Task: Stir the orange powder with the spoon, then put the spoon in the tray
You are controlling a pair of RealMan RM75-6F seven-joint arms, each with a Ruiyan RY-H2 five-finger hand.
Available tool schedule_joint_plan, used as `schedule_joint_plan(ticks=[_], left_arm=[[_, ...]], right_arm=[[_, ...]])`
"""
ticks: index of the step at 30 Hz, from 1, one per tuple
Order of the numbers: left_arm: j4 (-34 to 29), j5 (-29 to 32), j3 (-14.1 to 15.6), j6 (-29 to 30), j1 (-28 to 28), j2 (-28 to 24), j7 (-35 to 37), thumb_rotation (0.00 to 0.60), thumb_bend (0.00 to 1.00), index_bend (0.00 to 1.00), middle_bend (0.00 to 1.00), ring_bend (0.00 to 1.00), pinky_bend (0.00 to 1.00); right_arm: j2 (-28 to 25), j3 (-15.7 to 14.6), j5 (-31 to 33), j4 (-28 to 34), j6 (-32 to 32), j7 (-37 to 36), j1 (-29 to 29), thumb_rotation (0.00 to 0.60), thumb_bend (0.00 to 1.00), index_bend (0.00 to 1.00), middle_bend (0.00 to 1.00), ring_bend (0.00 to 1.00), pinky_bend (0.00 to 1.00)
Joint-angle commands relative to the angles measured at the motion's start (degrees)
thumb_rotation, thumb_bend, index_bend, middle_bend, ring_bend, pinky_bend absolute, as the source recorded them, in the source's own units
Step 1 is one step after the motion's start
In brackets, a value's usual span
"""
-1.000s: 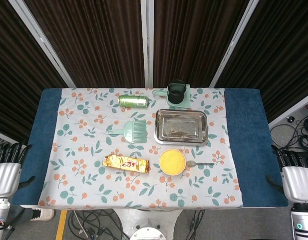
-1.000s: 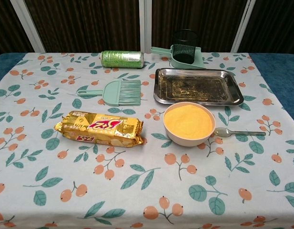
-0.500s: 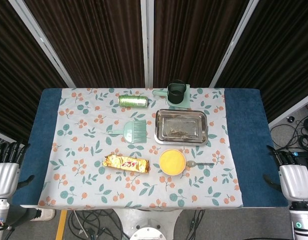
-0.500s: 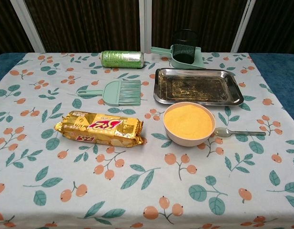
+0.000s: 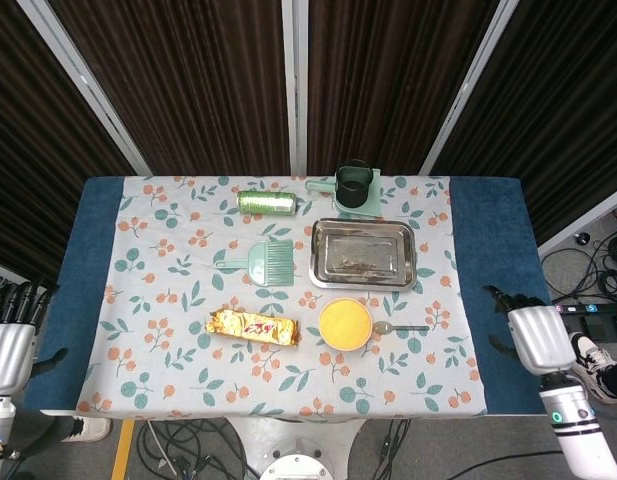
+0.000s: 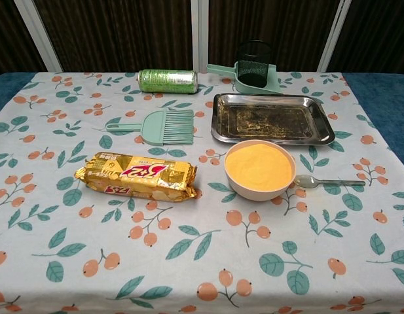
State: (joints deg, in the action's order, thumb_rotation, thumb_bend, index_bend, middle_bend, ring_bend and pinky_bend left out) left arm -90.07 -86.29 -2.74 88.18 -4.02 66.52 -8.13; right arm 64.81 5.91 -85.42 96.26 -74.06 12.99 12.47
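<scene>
A bowl of orange powder (image 5: 345,323) (image 6: 259,167) stands on the flowered cloth in front of the steel tray (image 5: 362,253) (image 6: 274,119). A small spoon (image 5: 398,327) (image 6: 328,182) lies flat on the cloth just right of the bowl, handle pointing right. My right hand (image 5: 533,336) hovers over the blue table edge at the right, well right of the spoon, holding nothing; how its fingers stand is hard to make out. My left hand (image 5: 10,340) hangs off the table's left edge, fingers pointing forward, empty. Neither hand shows in the chest view.
A gold snack packet (image 5: 254,326) (image 6: 137,175) lies left of the bowl. A green brush (image 5: 260,263) (image 6: 156,125), a green can (image 5: 267,202) (image 6: 167,80) and a dustpan with a black mesh cup (image 5: 354,186) (image 6: 253,67) sit farther back.
My right hand has moved left and forward, from beside the table's right edge to above its blue border. The left hand, spoon and bowl have not moved.
</scene>
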Motion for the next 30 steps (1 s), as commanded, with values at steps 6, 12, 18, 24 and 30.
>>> schedule_joint_plan(ticks=[6, 12, 18, 24, 30], left_arm=[[0.2, -0.1, 0.2, -0.1, 0.2, -0.1, 0.6, 0.6, 0.0, 0.17, 0.12, 0.09, 0.06], [0.3, -0.5, 0.2, -0.1, 0.0, 0.0, 0.8, 0.6, 0.0, 0.17, 0.12, 0.09, 0.06], [0.6, -0.8, 0.3, -0.2, -0.1, 0.3, 1.1, 0.6, 0.0, 0.17, 0.12, 0.09, 0.06], [1.4, -0.8, 0.5, -0.2, 0.1, 0.8, 2.1, 0.6, 0.0, 0.17, 0.12, 0.09, 0.06], [2.5, -0.6, 0.7, -0.5, 0.2, 1.3, 3.2, 0.6, 0.0, 0.17, 0.12, 0.09, 0.06]], right_arm=[[4.3, 1.5, 7.3, 0.1, 12.2, 8.1, 8.2, 0.6, 0.13, 0.22, 0.51, 0.51, 0.58], [8.8, 2.5, 12.9, -2.0, 17.3, 11.3, 12.4, 0.6, 0.15, 0.3, 0.82, 0.86, 0.9], [13.4, 2.6, 18.4, -4.4, 21.3, 10.6, 15.2, 0.6, 0.21, 0.36, 0.92, 0.97, 1.0], [17.0, 1.3, 21.1, -6.7, 22.0, 12.1, 16.5, 0.6, 0.24, 0.39, 0.93, 0.98, 1.0], [19.4, 0.2, 22.6, -8.9, 21.9, 12.2, 16.9, 0.6, 0.26, 0.42, 0.93, 0.98, 1.0]])
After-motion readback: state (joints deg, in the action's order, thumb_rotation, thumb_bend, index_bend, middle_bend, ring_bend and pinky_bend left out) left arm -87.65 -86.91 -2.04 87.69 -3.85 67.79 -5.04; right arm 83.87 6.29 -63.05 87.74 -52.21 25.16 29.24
